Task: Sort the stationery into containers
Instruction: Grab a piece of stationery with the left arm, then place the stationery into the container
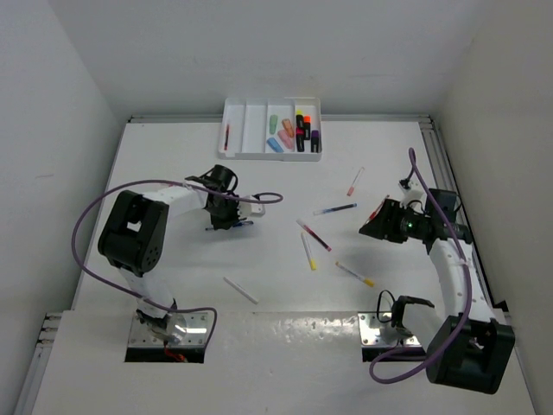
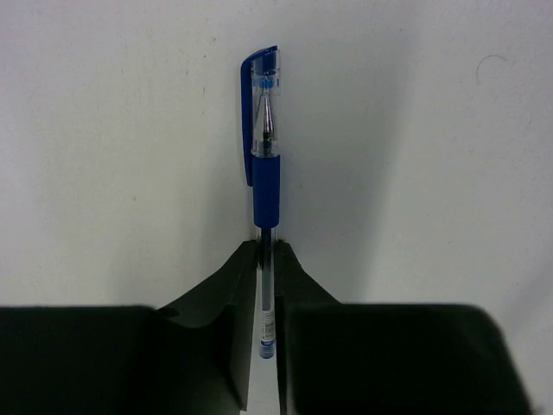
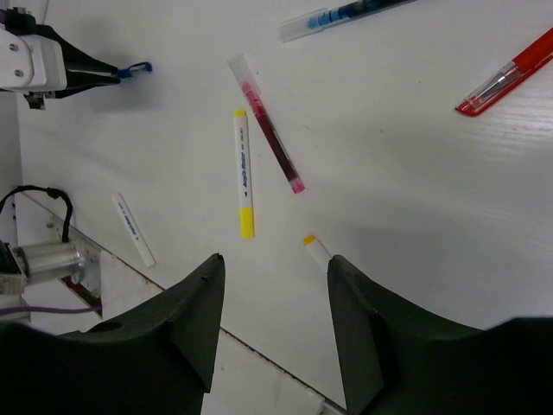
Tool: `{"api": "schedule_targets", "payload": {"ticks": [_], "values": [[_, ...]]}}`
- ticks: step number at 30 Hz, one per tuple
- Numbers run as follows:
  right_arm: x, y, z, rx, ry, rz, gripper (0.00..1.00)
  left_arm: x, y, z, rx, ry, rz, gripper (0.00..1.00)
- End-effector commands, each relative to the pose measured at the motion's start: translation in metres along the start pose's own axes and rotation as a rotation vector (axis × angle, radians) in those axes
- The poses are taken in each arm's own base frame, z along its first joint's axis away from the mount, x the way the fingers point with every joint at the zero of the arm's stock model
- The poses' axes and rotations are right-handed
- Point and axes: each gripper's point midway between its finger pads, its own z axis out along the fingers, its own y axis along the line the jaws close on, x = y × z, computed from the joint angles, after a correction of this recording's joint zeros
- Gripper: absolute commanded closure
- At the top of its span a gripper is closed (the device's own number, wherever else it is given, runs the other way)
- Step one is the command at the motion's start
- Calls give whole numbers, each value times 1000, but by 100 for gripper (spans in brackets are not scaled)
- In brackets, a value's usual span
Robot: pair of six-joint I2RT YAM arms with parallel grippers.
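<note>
Left fingers [image 2: 229,303] pinched shut on blue pen [image 2: 266,173], its capped end pointing to 12 o'clock in wrist view. Right fingers [image 3: 186,320] spread apart, holding nothing; yellow marker [image 3: 244,173] on tabletop [image 3: 415,216] at their 11 o'clock. White tray [image 1: 251,156] at tabletop's 12 o'clock: highlighters [image 1: 285,136] in two compartments on 3 o'clock side, red pen [image 1: 226,137] in 9 o'clock one.

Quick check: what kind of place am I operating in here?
Probably a lab test cell: bare white walls box in the table, and the left arm and right arm are bolted to metal base plates.
</note>
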Motion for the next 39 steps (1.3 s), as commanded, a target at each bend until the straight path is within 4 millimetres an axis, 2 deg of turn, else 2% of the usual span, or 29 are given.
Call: {"api": "schedule_targets", "payload": {"ticks": [1, 2, 3, 4, 5, 6, 7, 9, 10, 11, 12, 13, 15, 16, 18, 19, 21, 22, 23, 28, 34, 35, 36, 37, 38, 39], "values": [[-11, 4, 2, -24, -20, -18, 49, 12, -7, 11, 7, 46, 31, 88], [-11, 4, 3, -25, -16, -13, 50, 12, -7, 11, 17, 44, 14, 91], [-11, 3, 3, -23, -15, -9, 50, 1, 3, 6, 7, 15, 0, 97], [-12, 3, 4, -25, -15, -11, 50, -11, 3, 3, 33, -37, -52, 99], [-11, 3, 5, -27, -10, -4, 50, -13, 7, 0, 57, -55, -111, 100], [-12, 2, 6, -27, -11, -4, 50, -24, 16, -5, 55, -93, -156, 100], [-11, 2, 7, -28, -6, 1, 50, -46, 44, -19, 22, -163, -249, 100], [-11, 1, 9, -31, -1, 4, 50, -69, 80, -39, -40, -246, -343, 100], [-10, 1, 10, -31, 1, 9, 50, -93, 110, -64, -101, -330, -433, 100], [-10, 0, 12, -30, 7, 13, 50, -101, 141, -77, -178, -389, -486, 100], [-10, -1, 14, -29, 10, 15, 50, -108, 160, -88, -226, -430, -590, 100], [-9, -1, 14, -32, 13, 16, 50, -123, 195, -110, -321, -506, -608, 100], [-8, -4, 18, -26, 27, 30, 50, -124, 234, -126, -471, -535, -730, 100], [-8, -5, 19, -26, 30, 36, 50, -134, 261, -135, -533, -572, -738, 100], [-8, -7, 23, -24, 44, 44, 50, -136, 289, -135, -588, -580, -784, 100], [-7, -9, 25, -21, 58, 54, 50, -133, 313, -131, -634, -586, -818, 100], [-9, -10, 26, -21, 65, 55, 51, -126, 337, -115, -655, -625, -874, 100], [-11, -11, 28, -18, 73, 60, 51, -123, 348, -119, -676, -658, -904, 100], [-11, -12, 28, -16, 77, 64, 51, -122, 357, -111, -695, -685, -902, 100], [-13, -14, 33, -18, 95, 89, 52, -107, 370, -77, -698, -692, -948, 100], [-12, -16, 37, -19, 115, 113, 53, -86, 366, -33, -679, -624, -1003, 100], [-12, -16, 38, -17, 118, 114, 54, -83, 365, -29, -682, -611, -1006, 98], [-12, -16, 38, -14, 117, 114, 54, -79, 365, -26, -698, -594, -1019, 91], [-13, -17, 38, -9, 117, 116, 55, -76, 364, -21, -694, -586, -1021, 74], [-15, -16, 38, -9, 109, 109, 56, -74, 363, -20, -693, -577, -1017, 64], [-16, -14, 38, -11, 111, 96, 57, -75, 363, -24, -698, -578, -1017, 51]]}}
